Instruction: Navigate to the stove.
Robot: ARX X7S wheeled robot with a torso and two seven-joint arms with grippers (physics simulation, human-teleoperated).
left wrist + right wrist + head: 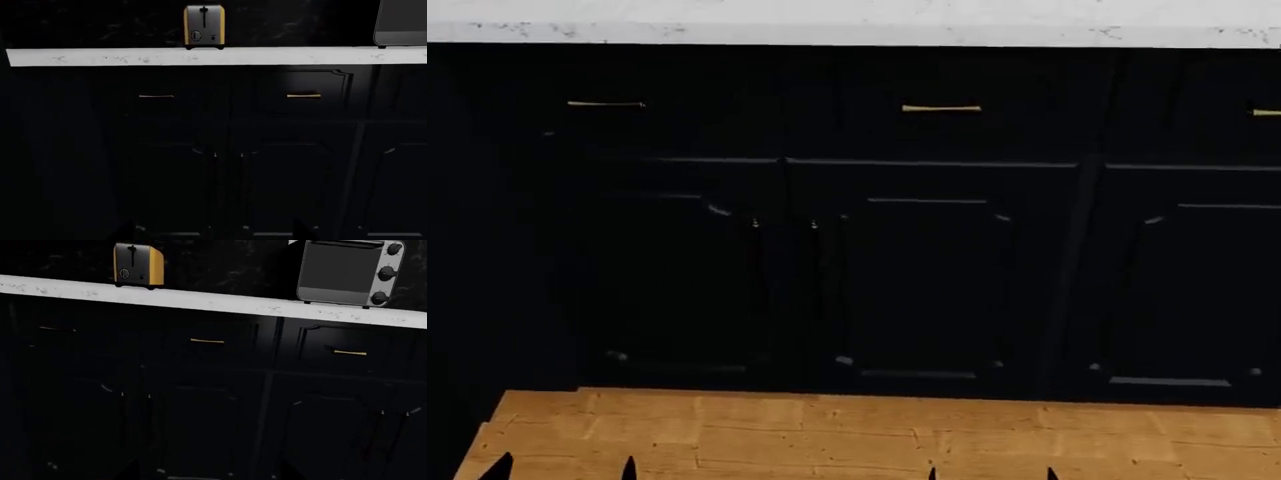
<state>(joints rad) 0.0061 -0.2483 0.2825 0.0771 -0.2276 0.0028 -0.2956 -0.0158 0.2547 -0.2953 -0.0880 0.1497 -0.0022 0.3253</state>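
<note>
The stove is out of view in all three views. I face dark navy cabinets (921, 280) with gold handles under a white countertop (854, 30). My left gripper (561, 470) shows only as two black fingertips at the head view's lower edge, spread apart with nothing between them. My right gripper (990, 474) shows the same way, also spread and empty. In the wrist views each gripper appears only as dark tips at the frame's lower edge, the left gripper (213, 232) and the right gripper (203, 472).
A yellow-and-steel toaster (203, 26) stands on the countertop (213, 56), and a steel toaster oven (347, 272) with three knobs stands to its right. Wooden floor (854, 435) lies between me and the cabinet fronts.
</note>
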